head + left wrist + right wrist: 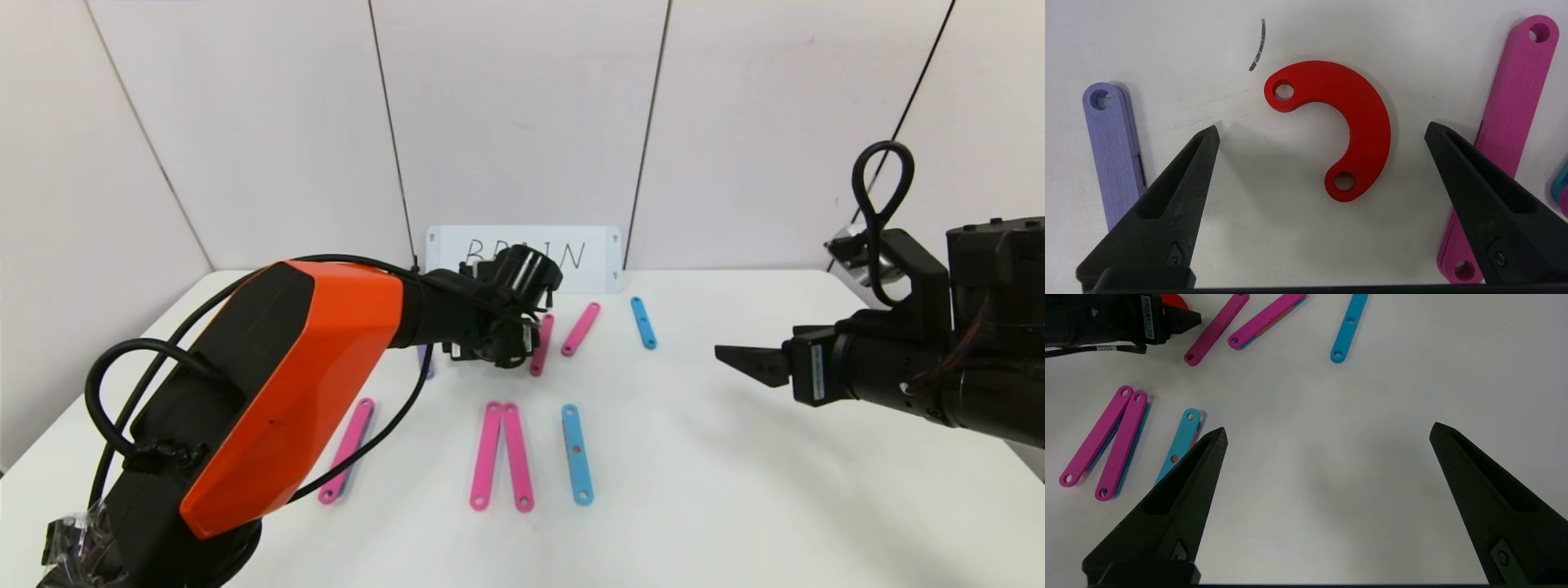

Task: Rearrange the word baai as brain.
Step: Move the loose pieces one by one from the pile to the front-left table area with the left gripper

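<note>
My left gripper point(510, 343) hovers open over the far middle of the table. In its wrist view the gripper point(1322, 128) is empty, and a red half-ring point(1359, 118) lies flat on the table between the fingers, untouched. A purple strip point(1112, 151) lies outside one finger and a pink strip point(1506, 143) outside the other. In the head view the half-ring is hidden under the gripper. A pink pair point(500, 456), a blue strip point(576, 454) and a pink strip point(347, 449) lie nearer me. My right gripper point(739, 359) is open and empty above bare table at the right point(1327, 430).
Two more pink strips point(542, 345) point(580, 328) and a blue strip point(643, 322) lie at the far middle. A white card point(592, 253) with handwritten BRAIN leans on the back wall. The white table point(735, 490) has bare surface at the right and front.
</note>
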